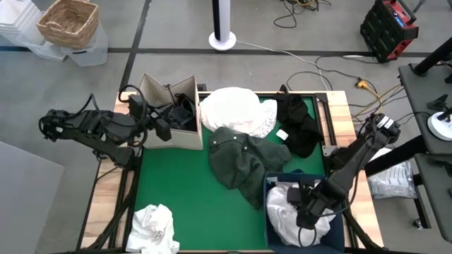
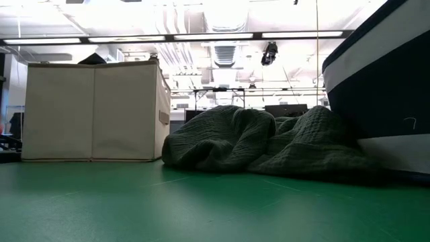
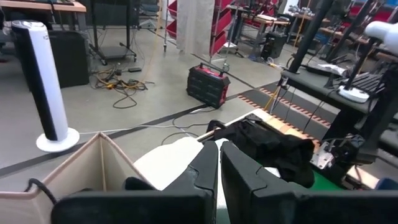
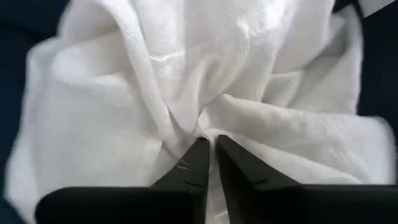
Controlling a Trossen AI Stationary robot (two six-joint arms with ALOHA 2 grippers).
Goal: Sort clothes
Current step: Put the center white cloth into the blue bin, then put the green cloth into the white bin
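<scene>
My right gripper [image 1: 305, 214] reaches down into the navy bin [image 1: 270, 185] at the near right and is shut on a white garment [image 4: 186, 74] that lies in it. My left gripper [image 3: 219, 167] hovers shut and empty over the beige box [image 1: 152, 92] at the far left, which holds a black garment [image 1: 182, 111]. On the green mat lie a white garment [image 1: 236, 109] at the far middle, a black one [image 1: 298, 123] at the far right, a dark green one [image 1: 244, 161] in the middle and a white one [image 1: 152, 224] at the near left corner. My right gripper pinches a raised fold [image 4: 207, 127] of the white garment between its two fingertips, coming from above and pointing down into the bin. Creases in the cloth run together toward the fingertips. The rest of the garment lies bunched on the bin's floor.
The dark green garment [image 2: 269, 141] lies against the navy bin's wall [image 2: 383, 87] and close to the beige box [image 2: 91, 111]. Bare green mat shows at the near middle. Beyond the table stand a white tower fan [image 3: 46, 81], a wicker basket [image 1: 68, 22] and cables.
</scene>
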